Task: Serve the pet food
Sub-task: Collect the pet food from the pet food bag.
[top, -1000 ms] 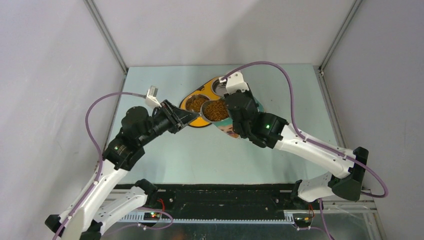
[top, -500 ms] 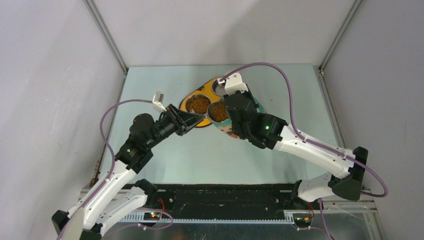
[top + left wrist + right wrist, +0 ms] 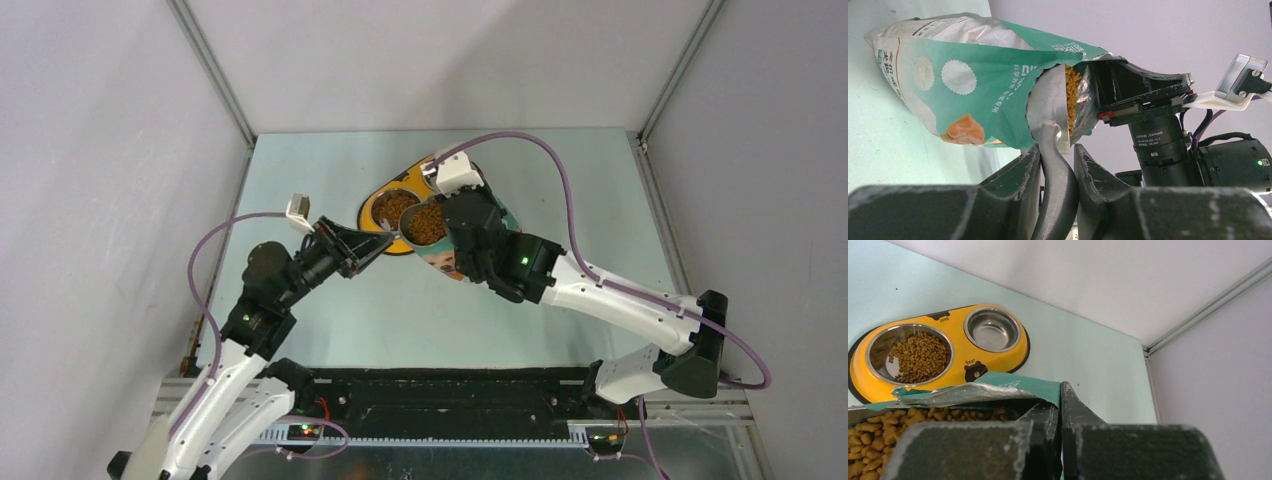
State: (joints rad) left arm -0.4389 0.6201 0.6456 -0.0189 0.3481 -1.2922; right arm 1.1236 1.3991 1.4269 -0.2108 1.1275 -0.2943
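Left gripper (image 3: 1056,152), angled rightward, clamps partway closed; right gripper (image 3: 1059,402), opposite, is pinched tight.

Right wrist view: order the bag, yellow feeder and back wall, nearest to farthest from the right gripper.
1. bag, pinched in the right gripper.
2. yellow feeder, on the table beyond, to the left.
3. back wall, behind the feeder.

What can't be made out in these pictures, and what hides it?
Top view: the feeder's second bowl, mostly under the right arm.
Left wrist view: how much kibble the scoop holds; its back and the bag hide it.
Right wrist view: the bag's lower part, behind the right gripper.
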